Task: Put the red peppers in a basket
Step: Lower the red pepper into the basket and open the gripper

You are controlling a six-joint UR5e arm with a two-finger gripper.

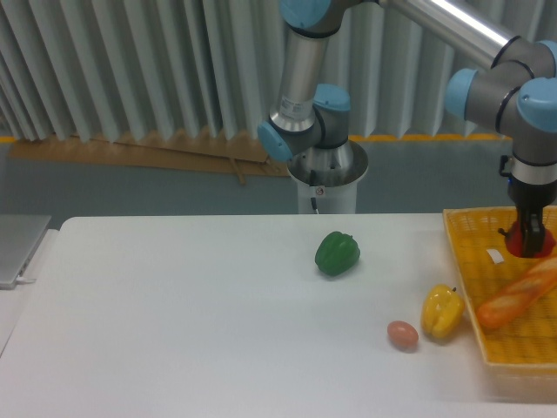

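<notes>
Camera view, fixed, facing the white table (174,331) from the front. Gripper (528,246) hangs from the arm's wrist at the far right, pointing down, its fingers clenched on the red pepper (525,244); only a small patch of red shows between and beside the dark fingers, so the pepper's stem and lobes cannot be made out. Pepper and gripper are positioned over the interior of the basket (466,261), toward its rear half, inside the line of its left wall. Whether the pepper touches the basket floor cannot be told from this angle. Basket is yellow-orange plastic, low-sided, sitting at the right edge of the table and cut off by the frame on the right. A loaf of bread (518,294) lies diagonally in the basket, just in front of and below the pepper, apart from it. A small pale tag (495,256) lies on the basket floor to the left of the gripper. On the table outside the basket: a yellow pepper (442,313) just beside the basket's left wall, an egg (402,335) just to its left and slightly nearer the camera, and a green pepper (337,253) farther left and back, well apart from both. The robot base (326,178) stands behind the table at centre.
</notes>
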